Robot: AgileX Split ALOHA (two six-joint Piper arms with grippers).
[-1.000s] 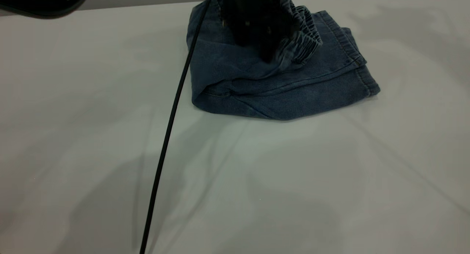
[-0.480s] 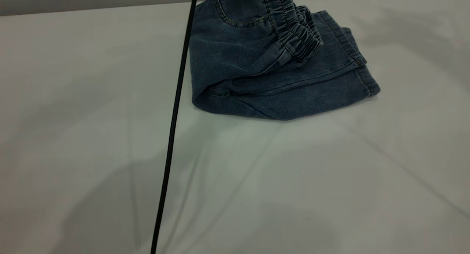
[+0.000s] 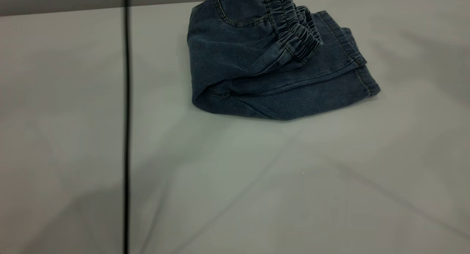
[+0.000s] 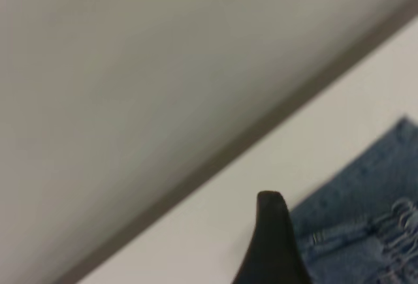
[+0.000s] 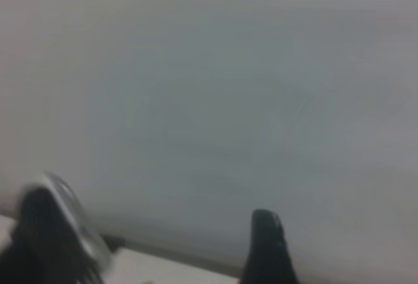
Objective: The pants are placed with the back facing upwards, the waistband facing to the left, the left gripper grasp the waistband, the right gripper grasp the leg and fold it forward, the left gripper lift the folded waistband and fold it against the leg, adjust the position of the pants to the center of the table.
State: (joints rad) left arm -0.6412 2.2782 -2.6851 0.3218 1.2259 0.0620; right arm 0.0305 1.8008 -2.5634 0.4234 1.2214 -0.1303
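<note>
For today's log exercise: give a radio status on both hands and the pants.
Left hand clear of the pants, grip unreadable. Right hand open, holding nothing. Pants folded, waistband on top, near table far edge. Black cable hangs left.

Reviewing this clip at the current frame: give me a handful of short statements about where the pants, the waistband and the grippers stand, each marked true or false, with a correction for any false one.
1. The pants lie folded into a compact bundle on the table. True.
2. The waistband lies flat against the table, under the rest of the denim. False: it sits on top of the bundle, folded over onto the leg.
3. A gripper is clamped on the pants in the exterior view. False: no gripper shows there, only a thin black cable hanging to the left of the pants.
4. The left wrist view shows one black fingertip of the left gripper beside blue denim. True.
5. The pants sit near the table's far edge. True.
</note>
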